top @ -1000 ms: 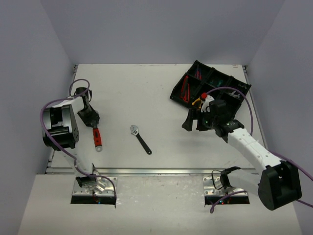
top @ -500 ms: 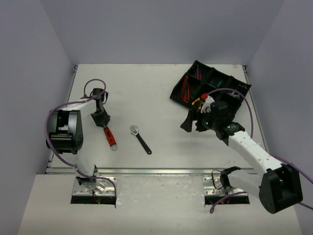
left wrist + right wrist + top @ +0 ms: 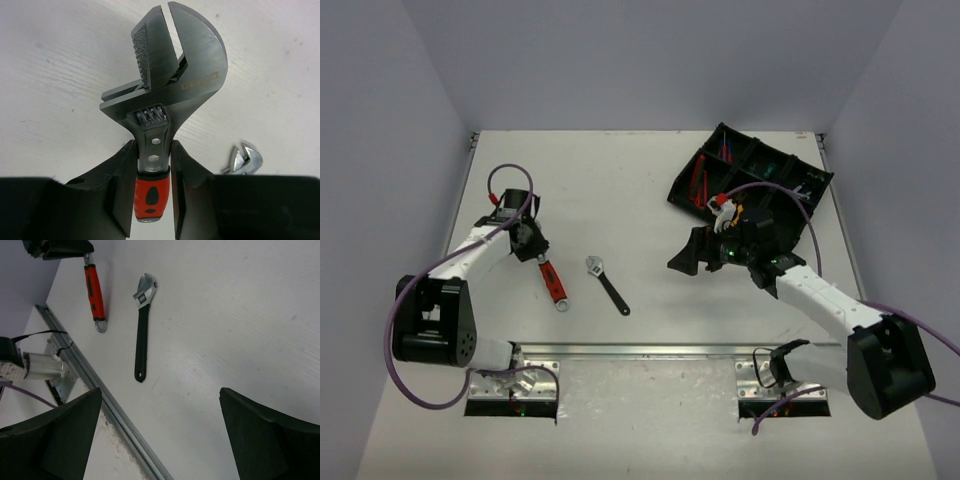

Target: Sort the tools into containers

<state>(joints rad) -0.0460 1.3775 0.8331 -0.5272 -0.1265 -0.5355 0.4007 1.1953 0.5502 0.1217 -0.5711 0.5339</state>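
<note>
My left gripper (image 3: 528, 243) (image 3: 152, 156) is shut on a red-handled adjustable wrench (image 3: 553, 282) (image 3: 175, 75). Its fingers (image 3: 120, 180) clamp the silver neck just above the red grip, over the left part of the table. A black-handled adjustable wrench (image 3: 608, 284) (image 3: 141, 335) lies flat mid-table, and its silver head (image 3: 245, 159) shows to the right of my left fingers. My right gripper (image 3: 692, 254) (image 3: 160, 390) stands wide open over bare table, holding nothing, right of that wrench. The black organiser tray (image 3: 677, 190) sits at the far right with red and green tools in its compartments.
A metal rail (image 3: 640, 350) (image 3: 90, 375) runs along the table's near edge. Grey walls close in the left, back and right sides. Purple cables loop off both arms.
My left gripper has carried the red-handled wrench rightward toward the table's middle. My right gripper has moved left, away from the tray, and stays open.
</note>
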